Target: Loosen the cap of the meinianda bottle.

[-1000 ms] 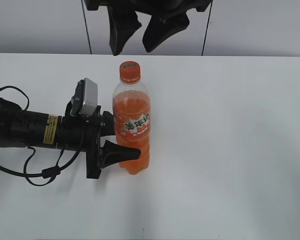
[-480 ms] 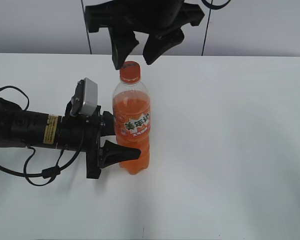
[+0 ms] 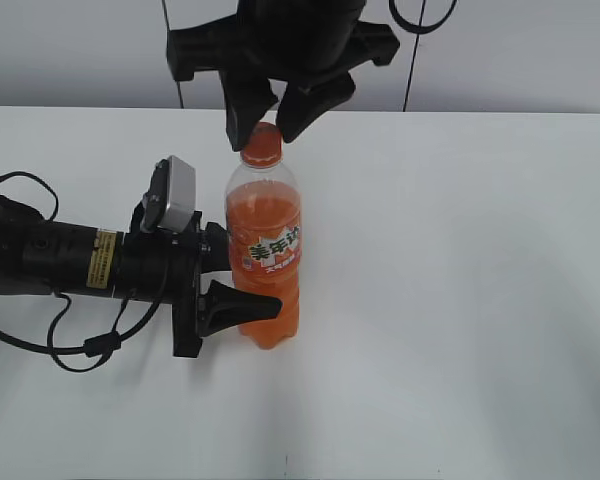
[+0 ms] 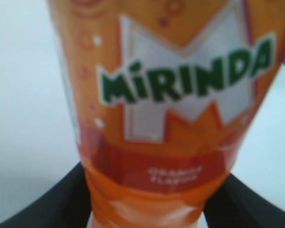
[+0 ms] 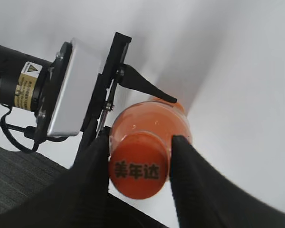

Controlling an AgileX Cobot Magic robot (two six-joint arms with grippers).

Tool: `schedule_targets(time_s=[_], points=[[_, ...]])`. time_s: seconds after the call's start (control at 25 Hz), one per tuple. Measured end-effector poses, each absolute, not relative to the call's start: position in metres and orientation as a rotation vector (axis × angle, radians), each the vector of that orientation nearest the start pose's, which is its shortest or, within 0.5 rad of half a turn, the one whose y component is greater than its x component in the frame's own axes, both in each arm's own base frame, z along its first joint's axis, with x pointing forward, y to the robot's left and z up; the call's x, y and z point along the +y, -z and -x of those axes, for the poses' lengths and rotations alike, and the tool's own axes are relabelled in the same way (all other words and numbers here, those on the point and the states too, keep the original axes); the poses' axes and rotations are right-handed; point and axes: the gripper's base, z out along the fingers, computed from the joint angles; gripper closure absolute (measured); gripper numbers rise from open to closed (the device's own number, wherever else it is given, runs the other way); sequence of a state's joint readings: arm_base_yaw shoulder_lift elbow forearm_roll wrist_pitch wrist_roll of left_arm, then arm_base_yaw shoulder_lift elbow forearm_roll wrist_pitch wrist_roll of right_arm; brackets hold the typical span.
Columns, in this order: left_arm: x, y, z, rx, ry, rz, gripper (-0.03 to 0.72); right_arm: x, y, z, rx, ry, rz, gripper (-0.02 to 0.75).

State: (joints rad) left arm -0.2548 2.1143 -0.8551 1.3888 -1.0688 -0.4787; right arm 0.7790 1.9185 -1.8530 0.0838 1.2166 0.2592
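The meinianda bottle (image 3: 265,240) stands upright on the white table, full of orange drink. My left gripper (image 3: 250,275) comes in from the left and is shut on its lower body. In the left wrist view the label (image 4: 180,85) fills the frame, with a black finger (image 4: 61,199) on each side. From above, my right gripper (image 3: 261,133) straddles the orange cap (image 3: 261,146). The right wrist view shows the cap (image 5: 140,171) between the two black fingers (image 5: 92,166). The left one is against it and a thin gap shows at the right one, so the right gripper (image 5: 141,140) is open.
The white table (image 3: 460,300) spreads out to the right of the bottle and in front of it. The left arm's body and cables (image 3: 60,260) lie across the table's left side. A grey wall stands behind.
My right gripper has come down from above the bottle, and its fingers now flank the cap and stand closer together. The left gripper and the bottle have not moved.
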Motion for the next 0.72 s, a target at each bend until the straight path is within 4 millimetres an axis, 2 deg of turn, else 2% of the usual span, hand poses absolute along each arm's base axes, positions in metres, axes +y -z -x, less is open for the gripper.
schedule_targets(time_s=[0.08, 0.36, 0.52, 0.72], points=[[-0.1583, -0.0874, -0.2967, 1.602, 0.962, -1.355, 0.276, 0.2977, -0.3184, -0.2909, 2.743, -0.376, 0.71, 0.46], [-0.1582, -0.0872, -0.2968, 1.604, 0.959, -1.356, 0.276, 0.2979, -0.3185, -0.2906, 2.711, -0.365, 0.804, 0.463], [-0.1582, -0.0871, -0.2967, 1.604, 0.959, -1.357, 0.276, 0.2983, -0.3185, -0.2903, 2.625, -0.337, 1.015, 0.463], [-0.1582, -0.0871, -0.2966, 1.603, 0.96, -1.358, 0.276, 0.2987, -0.3186, -0.2899, 2.389, -0.264, 1.434, 0.463]])
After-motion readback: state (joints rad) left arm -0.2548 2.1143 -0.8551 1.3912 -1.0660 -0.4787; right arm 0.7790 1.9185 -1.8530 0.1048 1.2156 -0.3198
